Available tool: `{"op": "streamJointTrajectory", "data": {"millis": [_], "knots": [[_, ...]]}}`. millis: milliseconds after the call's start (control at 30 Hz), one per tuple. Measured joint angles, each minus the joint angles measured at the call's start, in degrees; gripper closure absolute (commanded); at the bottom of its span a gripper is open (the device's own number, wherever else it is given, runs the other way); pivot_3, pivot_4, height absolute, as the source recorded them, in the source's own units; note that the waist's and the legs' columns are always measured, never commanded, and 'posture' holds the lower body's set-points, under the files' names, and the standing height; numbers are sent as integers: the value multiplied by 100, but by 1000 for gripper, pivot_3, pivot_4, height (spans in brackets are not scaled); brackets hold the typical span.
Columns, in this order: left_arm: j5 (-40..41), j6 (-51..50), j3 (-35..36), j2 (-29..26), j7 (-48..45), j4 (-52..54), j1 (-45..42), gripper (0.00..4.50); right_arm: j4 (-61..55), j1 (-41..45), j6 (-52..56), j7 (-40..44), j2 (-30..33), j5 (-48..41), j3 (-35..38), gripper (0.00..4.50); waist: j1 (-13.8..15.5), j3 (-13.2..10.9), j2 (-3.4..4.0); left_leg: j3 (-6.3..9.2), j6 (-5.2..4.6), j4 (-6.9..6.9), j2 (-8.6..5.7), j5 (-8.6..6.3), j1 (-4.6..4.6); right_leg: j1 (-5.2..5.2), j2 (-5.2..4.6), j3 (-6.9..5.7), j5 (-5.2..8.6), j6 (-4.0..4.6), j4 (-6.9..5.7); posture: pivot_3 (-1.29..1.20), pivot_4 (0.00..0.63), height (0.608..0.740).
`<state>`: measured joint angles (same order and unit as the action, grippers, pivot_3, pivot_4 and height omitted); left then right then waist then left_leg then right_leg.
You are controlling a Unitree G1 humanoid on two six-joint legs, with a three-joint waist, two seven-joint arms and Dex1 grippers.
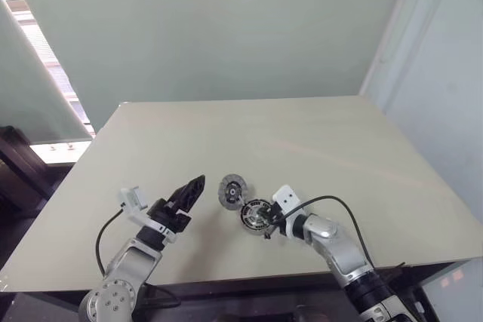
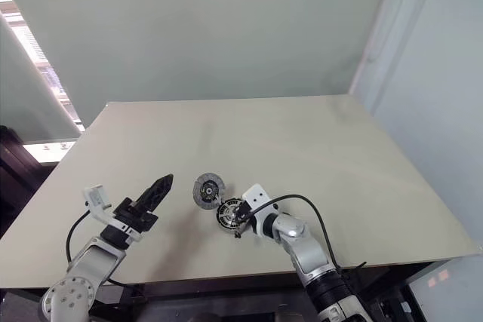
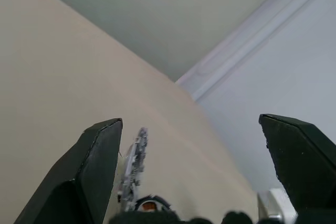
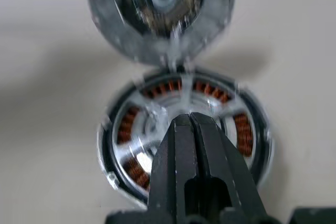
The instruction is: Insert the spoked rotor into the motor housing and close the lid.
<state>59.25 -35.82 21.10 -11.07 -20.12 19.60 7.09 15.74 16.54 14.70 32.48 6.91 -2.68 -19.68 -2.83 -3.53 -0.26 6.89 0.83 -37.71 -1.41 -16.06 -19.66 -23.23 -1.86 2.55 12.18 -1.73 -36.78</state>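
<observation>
Right gripper [image 4: 190, 124] pressed together over rotor [image 4: 157, 124] seated in housing [image 4: 110, 177]. Left gripper [image 1: 190, 191] spread, empty. Lid [image 1: 232, 191]: stiff, slick metal, likely light; pinch its rim.

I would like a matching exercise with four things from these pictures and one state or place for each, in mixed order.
Things:
1. left gripper
2. right gripper
3. lid
4. rotor

States:
A. shut, over the rotor
B. open, holding nothing
C. inside the housing, over the copper windings
D. propped up at the housing's edge

Pairs: 1-B, 2-A, 3-D, 4-C
</observation>
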Motion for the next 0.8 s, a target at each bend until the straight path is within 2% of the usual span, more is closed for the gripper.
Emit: {"op": "streamJointTrajectory", "data": {"millis": [233, 567, 700, 767, 800], "knots": [[-302, 132, -52, -115, -5, 0, 229, 34, 174, 92, -162, 104, -29, 49, 39, 4500, -2, 0, 1, 1, 1, -2, 7, 1, 5, 1, 4, -4, 0, 1, -4, 0, 0, 740], [-767, 134, -239, -487, -258, -156, 471, 34, -947, 89, 293, 340, 214, 46, 50, 4500, 0, -1, 3, 1, 1, 4, 6, 0, 2, -4, 3, -4, 0, 1, -3, 0, 0, 740], [-882, 113, -363, -487, -286, -197, 520, 958, -1125, 84, 328, 347, 342, 60, 43, 4500, 1, -1, 3, 2, 1, 5, 6, 0, 2, -4, 3, -5, 0, 1, -3, 0, 0, 740], [-906, 113, -397, -478, -286, -235, 519, 1655, -1187, 75, 357, 347, 382, 60, 44, 4500, 0, -1, 3, 1, 1, 5, 7, 0, 2, -5, 3, -5, 0, 1, -3, 0, 0, 740], [-910, 113, -404, -478, -287, -235, 517, 1655, -1196, 72, 359, 346, 402, 60, 44, 4500, 0, -1, 3, 1, 1, 5, 7, 0, 2, -5, 3, -5, 0, 1, -3, 0, 0, 740]]}}
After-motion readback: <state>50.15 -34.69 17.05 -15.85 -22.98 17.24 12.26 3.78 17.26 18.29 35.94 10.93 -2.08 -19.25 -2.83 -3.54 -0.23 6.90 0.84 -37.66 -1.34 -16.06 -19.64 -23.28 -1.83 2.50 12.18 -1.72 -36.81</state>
